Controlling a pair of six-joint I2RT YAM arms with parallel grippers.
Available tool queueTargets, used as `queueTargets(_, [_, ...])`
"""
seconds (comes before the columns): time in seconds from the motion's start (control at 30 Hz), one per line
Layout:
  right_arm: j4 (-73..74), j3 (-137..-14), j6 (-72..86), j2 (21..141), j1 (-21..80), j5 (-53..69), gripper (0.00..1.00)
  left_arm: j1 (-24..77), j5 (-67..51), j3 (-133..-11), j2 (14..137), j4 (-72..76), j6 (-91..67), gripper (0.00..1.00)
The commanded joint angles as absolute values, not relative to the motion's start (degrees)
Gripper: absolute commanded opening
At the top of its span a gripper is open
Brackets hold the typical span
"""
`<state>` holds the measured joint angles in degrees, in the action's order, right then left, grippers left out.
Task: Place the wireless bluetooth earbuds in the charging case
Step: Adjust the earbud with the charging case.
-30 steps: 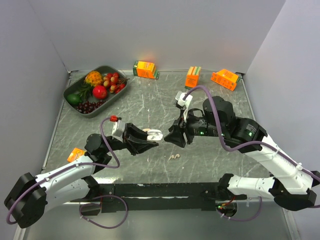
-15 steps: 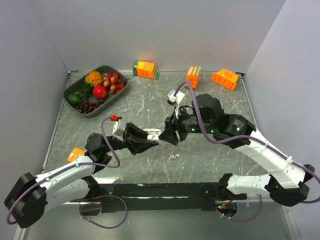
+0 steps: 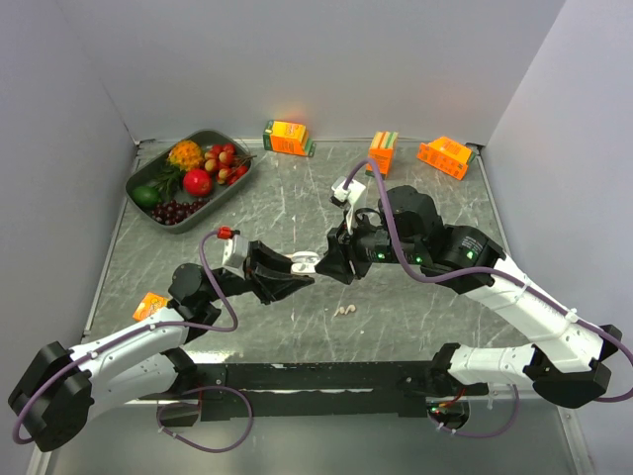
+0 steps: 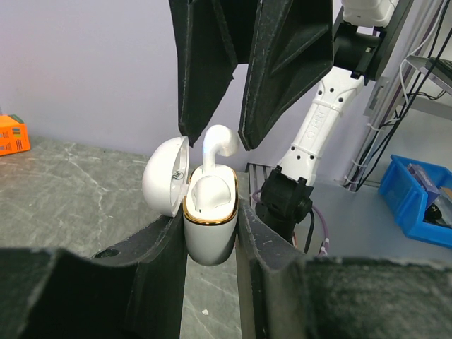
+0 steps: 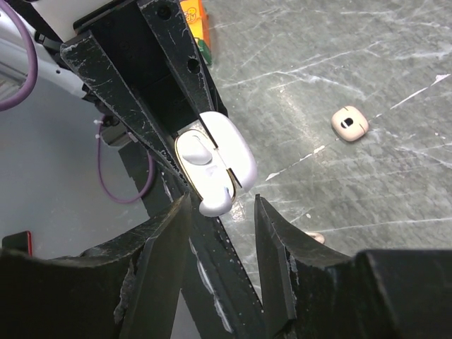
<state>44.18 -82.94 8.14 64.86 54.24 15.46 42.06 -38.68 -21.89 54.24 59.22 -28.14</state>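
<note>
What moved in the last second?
The right gripper swung left to the case, its fingers now either side of the earbud standing in it. The left gripper kept its hold on the case; the loose earbuds stayed put.

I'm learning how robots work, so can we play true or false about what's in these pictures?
1. The left gripper holds the charging case. True.
2. The lid of the case is shut. False: it is flipped open, and one earbud already sits inside.
3. A fruit tray sits at the back left of the table. True.
4. The right gripper is reaching into the fruit tray. False: it is right at the case, with its fingers on either side of a stemmed earbud that sticks up out of the case.
5. Some small pale pieces lie on the table in front of the grippers. True.
</note>
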Motion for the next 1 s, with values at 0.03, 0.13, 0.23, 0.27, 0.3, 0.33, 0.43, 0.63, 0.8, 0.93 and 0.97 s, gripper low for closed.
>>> queueTargets(0.03, [43.3, -84.5, 9.2, 64.9, 54.7, 14.5, 0.46, 41.8, -37.6, -24.7, 54.2, 61.6, -27.7, 0.01])
queueTargets(0.13, [43.2, -84.4, 9.4, 64.9, 54.8, 14.5, 0.45, 41.9, -37.8, -24.9, 54.5, 62.0, -27.9, 0.01])
queueTargets(0.23, [43.2, -84.5, 9.6, 65.2, 54.6, 14.1, 0.47, 41.9, -38.0, -25.0, 54.7, 62.0, -28.0, 0.01])
queueTargets(0.27, [42.9, -84.3, 9.7, 65.2, 54.7, 13.9, 0.48, 41.8, -38.1, -25.0, 54.7, 62.1, -28.0, 0.01])
queueTargets(0.3, [42.9, -84.1, 9.8, 65.3, 54.7, 13.6, 0.50, 41.9, -38.1, -25.0, 54.7, 62.1, -28.1, 0.01])
queueTargets(0.33, [42.8, -84.2, 9.8, 65.5, 54.7, 13.4, 0.53, 41.9, -38.1, -25.0, 54.7, 62.2, -28.2, 0.01])
queueTargets(0.43, [42.5, -84.2, 9.9, 65.8, 54.7, 13.2, 0.54, 41.8, -38.0, -24.9, 54.7, 62.3, -28.3, 0.01])
queueTargets(0.63, [42.2, -84.4, 10.3, 66.0, 54.8, 13.2, 0.42, 41.9, -37.8, -24.7, 54.7, 62.4, -28.3, 0.01])
queueTargets(0.8, [41.8, -84.5, 11.1, 65.8, 54.7, 13.1, 0.31, 41.8, -36.7, -24.8, 54.6, 61.6, -27.7, 0.01])
queueTargets(0.93, [41.9, -84.6, 12.2, 65.7, 54.7, 12.9, 0.26, 41.9, -34.5, -24.5, 54.1, 60.8, -27.1, 0.01])
queueTargets(0.97, [41.9, -84.6, 12.3, 65.7, 54.7, 12.8, 0.25, 41.9, -33.4, -24.5, 54.1, 60.6, -26.7, 0.01])
